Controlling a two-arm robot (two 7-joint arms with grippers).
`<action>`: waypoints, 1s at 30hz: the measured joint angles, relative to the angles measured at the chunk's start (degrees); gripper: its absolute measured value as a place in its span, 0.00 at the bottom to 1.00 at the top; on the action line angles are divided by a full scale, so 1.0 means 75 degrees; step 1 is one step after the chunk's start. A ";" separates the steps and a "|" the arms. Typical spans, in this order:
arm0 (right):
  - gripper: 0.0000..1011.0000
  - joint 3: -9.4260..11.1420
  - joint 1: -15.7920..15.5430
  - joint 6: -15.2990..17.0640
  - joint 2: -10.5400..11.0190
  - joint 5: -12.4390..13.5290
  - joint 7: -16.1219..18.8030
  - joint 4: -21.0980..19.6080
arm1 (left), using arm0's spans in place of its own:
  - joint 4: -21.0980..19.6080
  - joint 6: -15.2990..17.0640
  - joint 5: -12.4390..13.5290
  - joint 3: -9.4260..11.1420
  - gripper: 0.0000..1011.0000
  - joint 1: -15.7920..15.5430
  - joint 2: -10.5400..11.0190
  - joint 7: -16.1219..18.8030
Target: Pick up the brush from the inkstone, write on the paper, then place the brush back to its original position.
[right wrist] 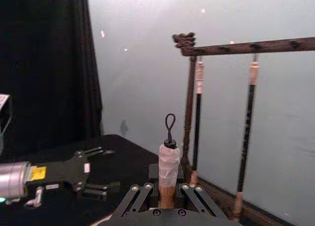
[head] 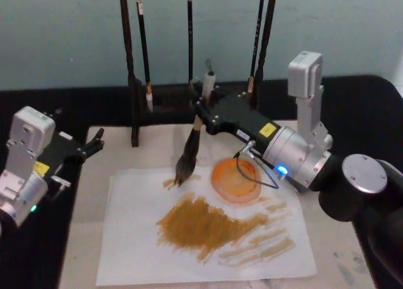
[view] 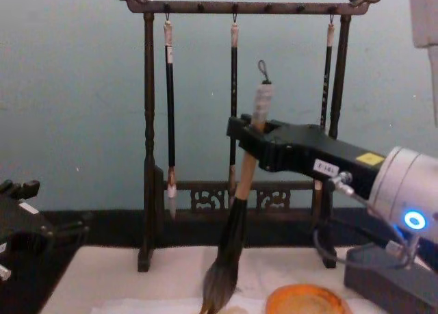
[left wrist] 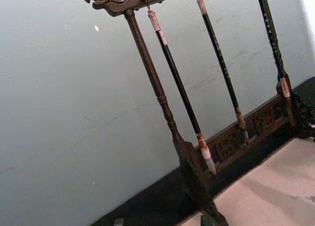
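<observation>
You see the paper (head: 132, 238) nearest, smeared ochre, with the inkstone (head: 236, 180) on its far part. Beside the inkstone the brush (head: 188, 158) points down, pinched by the right gripper's (head: 201, 110) fingers. The left gripper (head: 94, 141) is parked at the left, fingers spread.

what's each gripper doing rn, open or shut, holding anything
Left gripper: open, holding nothing, off to the left.
Right gripper: shut on the brush, bristles pointing down over the paper.

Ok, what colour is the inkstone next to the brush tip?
The inkstone is orange all over, rim included; the head view shows it best.
</observation>
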 joint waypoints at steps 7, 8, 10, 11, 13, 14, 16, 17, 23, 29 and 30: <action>0.17 -0.0095 -0.0038 -0.0037 -0.0076 -0.0247 0.0201 -0.0024 | 0.0000 0.0000 0.0000 0.0000 1.00 0.0000 0.0000 0.0000; 0.17 -0.0100 -0.0044 -0.0039 -0.0085 -0.0267 0.0221 -0.0025 | 0.0000 0.0000 0.0000 0.0000 1.00 0.0000 0.0000 0.0000; 0.17 -0.0105 -0.0051 -0.0039 -0.0104 -0.0305 0.0255 -0.0025 | 0.0000 0.0000 0.0000 0.0000 1.00 0.0000 0.0000 0.0000; 0.17 -0.0105 -0.0057 -0.0040 -0.0127 -0.0335 0.0286 -0.0019 | 0.0000 0.0000 0.0001 0.0000 1.00 0.0000 0.0000 0.0000; 0.17 -0.0104 -0.0067 -0.0038 -0.0168 -0.0374 0.0321 0.0005 | 0.0000 0.0000 0.0000 0.0000 1.00 0.0000 0.0000 0.0000; 0.17 -0.0101 -0.0071 -0.0036 -0.0183 -0.0385 0.0335 0.0013 | 0.0000 0.0000 0.0000 0.0000 1.00 0.0000 0.0000 0.0000; 0.17 -0.0090 -0.0084 -0.0026 -0.0215 -0.0413 0.0367 0.0030 | 0.0000 0.0000 0.0000 0.0000 1.00 0.0000 0.0000 0.0000; 0.17 -0.0090 -0.0084 -0.0026 -0.0215 -0.0413 0.0367 0.0030 | 0.0000 0.0000 0.0000 0.0000 1.00 0.0000 0.0000 0.0000; 0.17 -0.0051 -0.0112 0.0002 -0.0301 -0.0563 0.0460 0.0073 | 0.0000 0.0000 0.0000 0.0000 1.00 0.0000 0.0000 0.0000; 0.17 -0.0003 -0.0140 -0.0008 -0.0349 -0.0696 0.0485 0.0115 | 0.0000 0.0000 0.0000 0.0000 1.00 0.0000 0.0000 0.0000; 0.17 0.0021 -0.0157 -0.0008 -0.0350 -0.0722 0.0493 0.0111 | 0.0000 0.0000 0.0000 0.0000 1.00 0.0000 0.0000 0.0000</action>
